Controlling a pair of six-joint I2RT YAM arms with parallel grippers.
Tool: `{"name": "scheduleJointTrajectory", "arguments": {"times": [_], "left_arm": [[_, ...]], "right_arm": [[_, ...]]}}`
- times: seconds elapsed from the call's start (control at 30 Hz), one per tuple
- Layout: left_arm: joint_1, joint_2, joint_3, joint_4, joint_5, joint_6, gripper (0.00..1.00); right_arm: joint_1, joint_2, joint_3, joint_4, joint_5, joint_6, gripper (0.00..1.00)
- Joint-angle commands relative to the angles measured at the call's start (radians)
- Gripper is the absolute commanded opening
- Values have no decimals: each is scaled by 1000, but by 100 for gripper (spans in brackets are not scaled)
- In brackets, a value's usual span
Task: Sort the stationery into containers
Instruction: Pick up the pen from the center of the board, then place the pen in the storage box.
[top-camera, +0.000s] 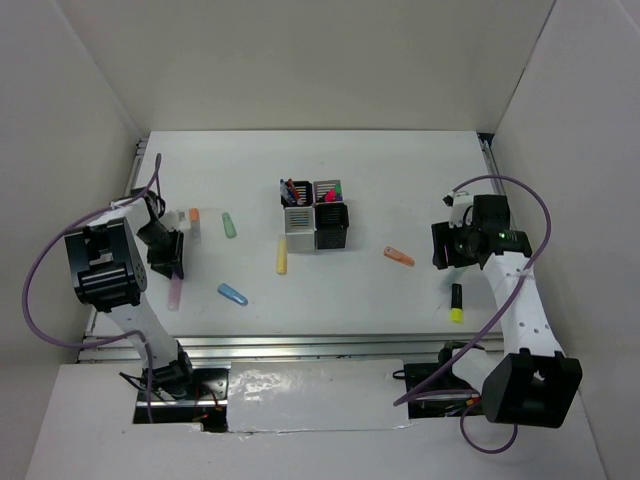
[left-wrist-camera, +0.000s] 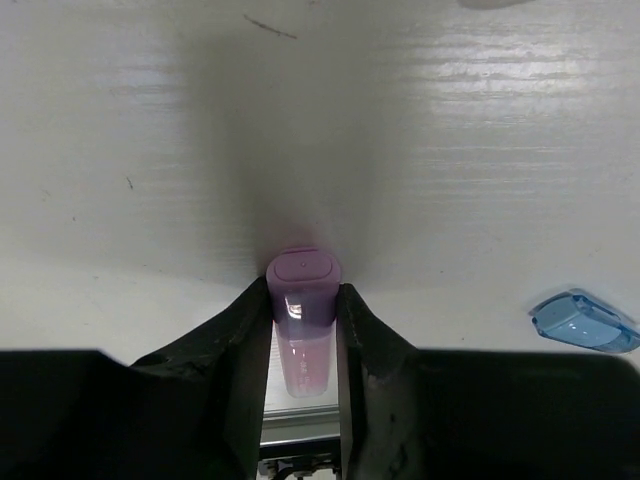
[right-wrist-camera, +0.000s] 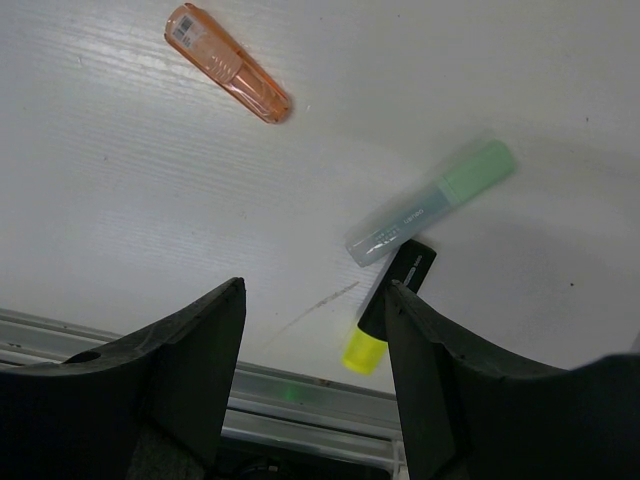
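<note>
Sorting in progress, seen from above and from both wrists. Your left gripper is closed narrowly on a lilac marker at the left side of the table, well apart from the containers. Whether the marker is lifted or still touches the surface cannot be told. Your right gripper stands wide with nothing between its fingers, above a black highlighter with a yellow end and a blurred pale green marker beside it.

The two rear cups of the block already hold several pens. The contents of the two front cups cannot be made out.

Still loose on the table are an orange-tipped marker, a green marker, a blue marker, a yellow marker just in front of the cups, and an orange marker to the right.

By this count you are perhaps halfway through, with one piece in hand and seven more to collect.
</note>
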Motion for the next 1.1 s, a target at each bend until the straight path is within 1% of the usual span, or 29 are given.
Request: {"name": "scheduleJointTrajectory", "arguments": {"times": [0.0,0.07,0.1,0.13,0.2,0.23,0.27,0.33,0.37,0.43,0.47,0.53,0.57,0.6,0.67,0.7,0.73,0.77,0.8,0.83,0.93,1.07], "left_arm": [[-6,52,-27,-23,32,-5,34],[-15,38,12,-32,57,4,27],[-26,29,32,-34,106,27,19],[-33,9,73,-35,133,36,16],[-52,-20,125,-31,204,51,12],[-63,-51,189,-28,288,55,10],[-75,-65,223,-18,327,58,7],[-125,-118,309,29,420,53,2],[-170,-137,328,63,445,49,0],[-219,-199,343,193,506,16,0],[-268,-219,334,321,534,-8,0],[-331,-273,287,469,600,-34,0],[-387,-282,268,545,620,-48,0],[-415,-290,239,686,641,-88,0],[-486,-267,228,800,693,-131,0],[-512,-225,246,852,712,-187,0],[-533,-194,269,888,735,-192,0],[-573,-165,295,894,772,-183,0],[-595,-116,340,896,775,-180,0],[-628,-99,352,935,770,-183,0],[-681,-54,333,1089,728,-220,0],[-722,0,360,1114,697,-165,0]], "right_arm": [[-7,1,18,0,-18,14,65],[-8,2,18,3,-26,17,64],[-9,5,21,3,-26,15,65],[-9,9,25,3,-23,14,65],[-9,15,38,2,-17,9,65],[-9,16,56,-1,-17,8,65],[-10,24,64,-3,-20,6,65],[-13,25,88,0,-26,12,64],[-15,27,96,0,-32,15,65],[-28,33,122,-6,-41,32,65],[-38,39,131,-6,-53,41,65],[-58,44,153,-12,-67,58,65],[-77,47,157,-13,-72,64,65],[-88,47,162,-15,-84,67,65],[-107,50,162,-23,-92,77,65],[-113,52,160,-24,-95,78,65],[-117,52,159,-26,-95,80,65],[-123,48,156,-29,-95,78,65],[-127,45,153,-32,-87,78,64],[-127,44,150,-32,-84,77,64],[-133,39,140,-41,-81,75,64],[-136,32,134,-53,-61,67,64]]}}
